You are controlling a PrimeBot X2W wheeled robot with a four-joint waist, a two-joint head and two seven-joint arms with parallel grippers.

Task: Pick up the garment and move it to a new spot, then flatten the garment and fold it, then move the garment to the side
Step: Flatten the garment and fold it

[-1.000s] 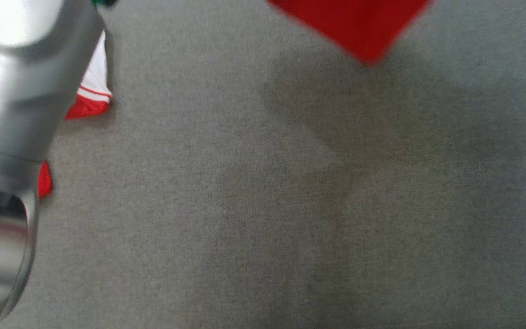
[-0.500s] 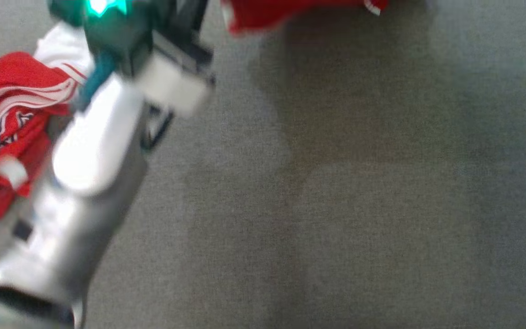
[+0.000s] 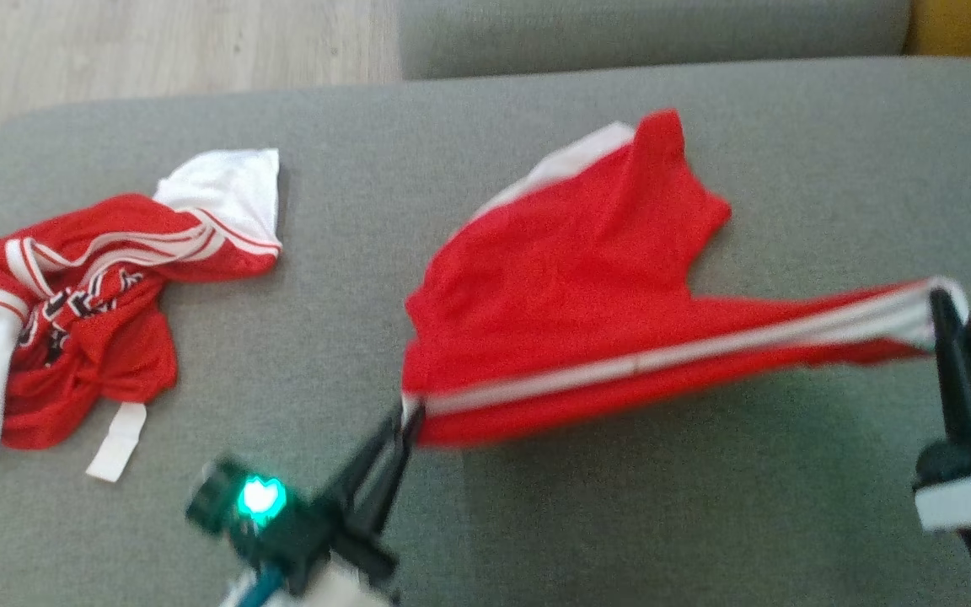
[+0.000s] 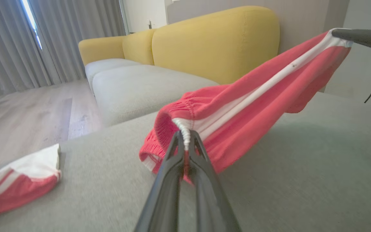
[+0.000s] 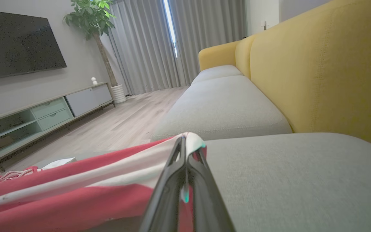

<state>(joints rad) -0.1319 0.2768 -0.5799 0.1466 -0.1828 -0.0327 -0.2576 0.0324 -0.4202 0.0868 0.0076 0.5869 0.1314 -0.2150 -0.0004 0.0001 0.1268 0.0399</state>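
The garment (image 3: 570,278) is a red pair of shorts with a white side stripe, stretched above the grey cushion (image 3: 536,539) between both grippers. My left gripper (image 3: 408,415) is shut on its elastic waistband end, seen pinched in the left wrist view (image 4: 185,137). My right gripper (image 3: 941,299) is shut on the other end of the white stripe, seen in the right wrist view (image 5: 185,141). The rest of the garment (image 4: 253,106) hangs from the taut stripe and trails back toward the far side of the cushion.
A second red and white garment (image 3: 72,312) lies crumpled at the cushion's left end, near the rounded edge. Wooden floor (image 3: 157,42) lies beyond. Another grey seat (image 5: 224,106) and a yellow sofa back (image 5: 327,71) stand behind.
The head camera has swung up from bare cushion to the whole scene. The left arm, close and blurred before, now sits lower with its gripper on the waistband.
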